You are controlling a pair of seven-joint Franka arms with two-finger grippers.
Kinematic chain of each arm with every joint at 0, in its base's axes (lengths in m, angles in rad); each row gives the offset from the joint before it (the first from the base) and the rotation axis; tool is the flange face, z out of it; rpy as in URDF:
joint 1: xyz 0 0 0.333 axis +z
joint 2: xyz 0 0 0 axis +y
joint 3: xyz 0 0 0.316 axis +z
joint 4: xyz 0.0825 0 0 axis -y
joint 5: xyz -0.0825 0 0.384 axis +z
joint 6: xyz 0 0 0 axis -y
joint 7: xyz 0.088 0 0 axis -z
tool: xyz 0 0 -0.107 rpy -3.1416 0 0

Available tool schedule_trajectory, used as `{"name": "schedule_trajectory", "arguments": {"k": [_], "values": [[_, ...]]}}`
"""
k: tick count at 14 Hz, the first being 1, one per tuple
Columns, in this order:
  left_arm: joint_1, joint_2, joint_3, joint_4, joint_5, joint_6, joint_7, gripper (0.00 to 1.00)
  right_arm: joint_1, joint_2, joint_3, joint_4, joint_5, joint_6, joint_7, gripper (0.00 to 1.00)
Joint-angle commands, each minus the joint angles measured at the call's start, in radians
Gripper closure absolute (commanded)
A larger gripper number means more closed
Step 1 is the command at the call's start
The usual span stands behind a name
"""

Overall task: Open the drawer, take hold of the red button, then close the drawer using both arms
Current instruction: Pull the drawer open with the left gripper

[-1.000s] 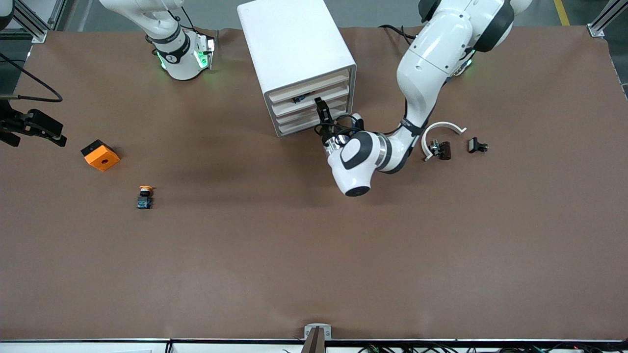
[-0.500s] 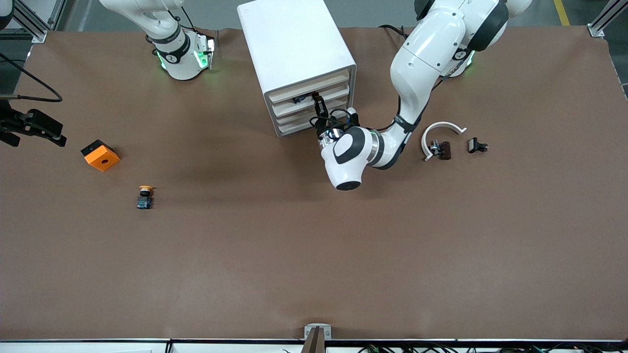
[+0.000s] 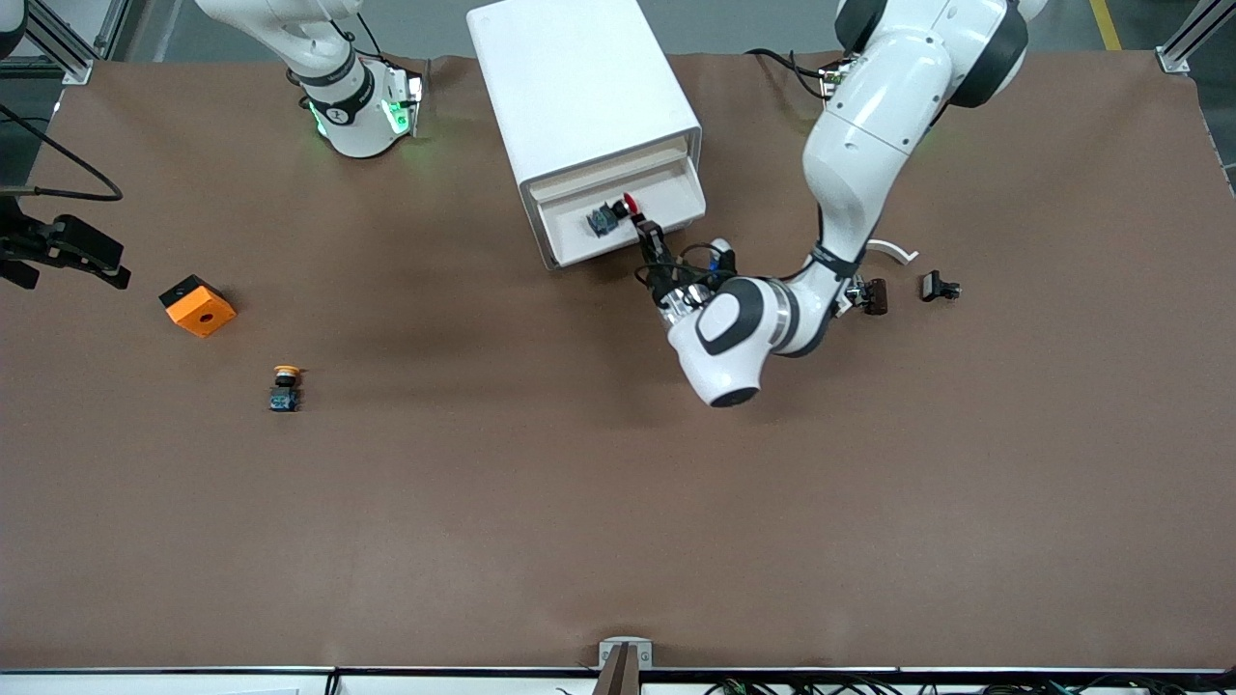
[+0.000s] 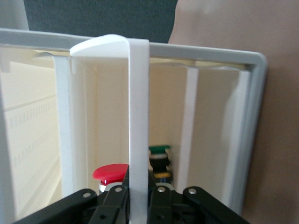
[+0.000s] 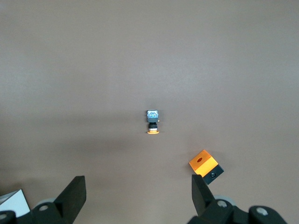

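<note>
The drawer [image 3: 668, 197] stands pulled out of the white cabinet [image 3: 579, 77]. The red-capped button [image 3: 628, 203] lies in it on its side, close to the front edge. My left gripper [image 3: 647, 233] is shut on the drawer's front edge. In the left wrist view that edge [image 4: 139, 116] runs between my left gripper's [image 4: 139, 196] fingers, with the button's red cap [image 4: 110, 171] just inside. My right gripper [image 3: 106, 265] hangs open and empty over the right arm's end of the table. It also shows open in the right wrist view [image 5: 138, 196].
A green-capped part [image 4: 160, 150] lies in another drawer, below the pulled-out one. A yellow-orange-capped button [image 3: 284, 388] and an orange block [image 3: 197, 306] lie under my right gripper. A white curved piece [image 3: 893, 251] and small black parts [image 3: 872, 294] lie near the left arm.
My left gripper reached the drawer's front edge, closed on it and pulled the drawer out toward the front camera. The red button has come into view. The right arm has not moved.
</note>
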State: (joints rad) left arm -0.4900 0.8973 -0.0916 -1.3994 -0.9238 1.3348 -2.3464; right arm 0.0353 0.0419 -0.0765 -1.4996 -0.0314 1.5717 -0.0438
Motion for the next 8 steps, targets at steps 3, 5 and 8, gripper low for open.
{"name": "schedule_trajectory", "arguments": {"k": [3, 5, 8], "values": [[0.036, 0.008, 0.032, 0.046, 0.003, 0.050, 0.045, 1.00, 0.026, 0.021, 0.001, 0.030, 0.011, 0.001, 0.016, 0.00], [0.044, 0.008, 0.032, 0.049, 0.003, 0.075, 0.056, 1.00, 0.046, 0.038, 0.001, 0.030, 0.013, 0.007, 0.016, 0.00], [0.067, 0.005, 0.032, 0.069, 0.003, 0.078, 0.073, 0.28, 0.095, 0.068, 0.001, 0.030, 0.011, 0.040, 0.045, 0.00]]}}
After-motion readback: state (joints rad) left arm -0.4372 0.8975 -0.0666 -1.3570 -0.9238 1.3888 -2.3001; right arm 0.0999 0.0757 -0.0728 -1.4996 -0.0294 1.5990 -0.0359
